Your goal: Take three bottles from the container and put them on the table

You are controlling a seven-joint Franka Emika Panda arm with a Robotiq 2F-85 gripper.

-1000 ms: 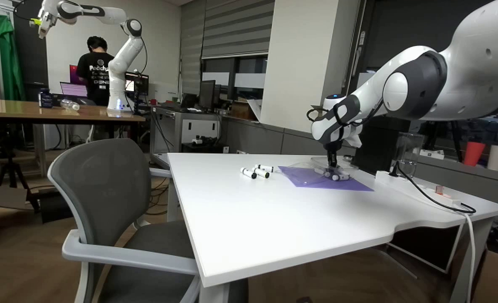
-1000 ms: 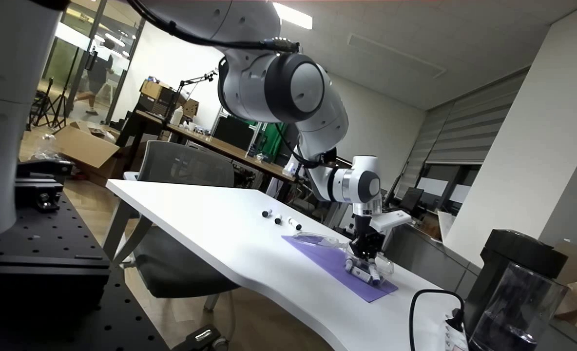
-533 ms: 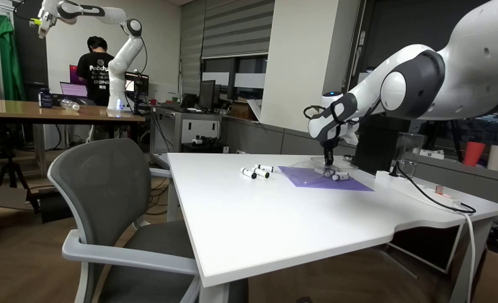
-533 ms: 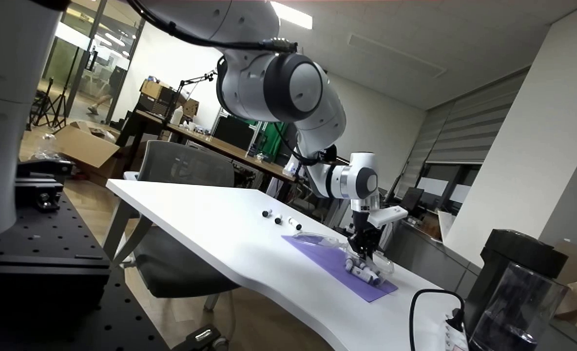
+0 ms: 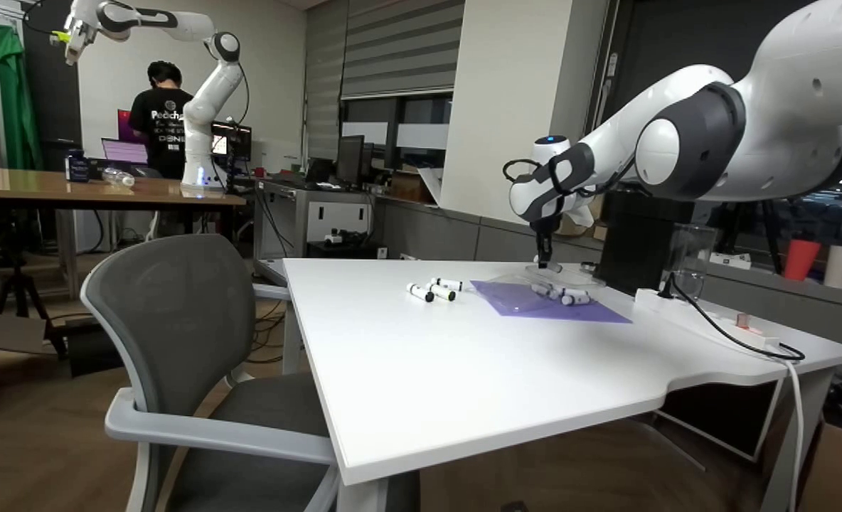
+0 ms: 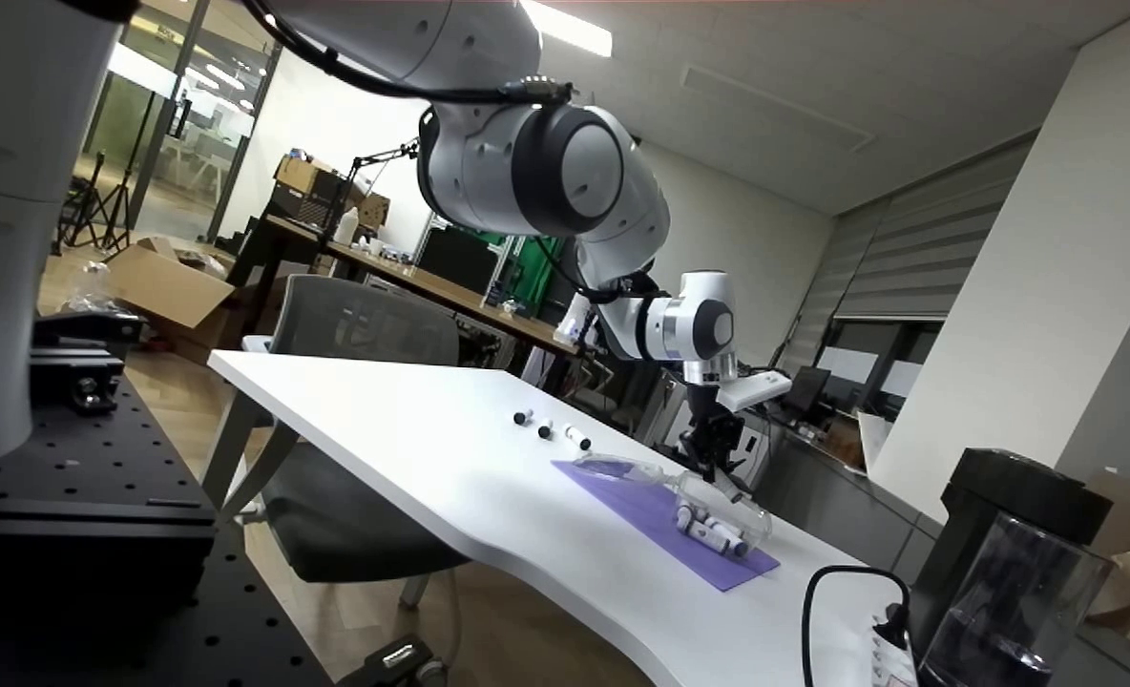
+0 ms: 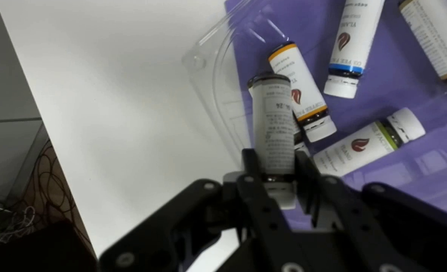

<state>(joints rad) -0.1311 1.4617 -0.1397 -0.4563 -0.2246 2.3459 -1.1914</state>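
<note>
My gripper (image 7: 276, 160) is shut on a small white-labelled bottle (image 7: 273, 121), near its cap end, and holds it above the clear plastic container (image 7: 196, 62). The gripper also shows in both exterior views (image 5: 544, 262) (image 6: 713, 468), the held bottle (image 5: 554, 267) tilted out from the fingertips. Several bottles lie in the container, among them one with an orange band (image 7: 301, 81), one with blue (image 7: 355, 34) and one with green (image 7: 359, 149). Another under the held bottle is mostly hidden. Three bottles (image 5: 419, 292) (image 5: 441, 292) (image 5: 448, 284) lie on the white table (image 5: 464, 370).
A purple sheet (image 5: 599, 315) lies under the container, with the clear lid (image 6: 617, 468) beside it. A white power strip (image 5: 705, 323) with a black cable and a black machine (image 6: 1014, 515) stand at one end. A grey chair (image 5: 179, 320) stands at the table's side.
My gripper has risen out of the container with a bottle between its fingers, shifting a little left in both exterior views. The three bottles on the table have not moved.
</note>
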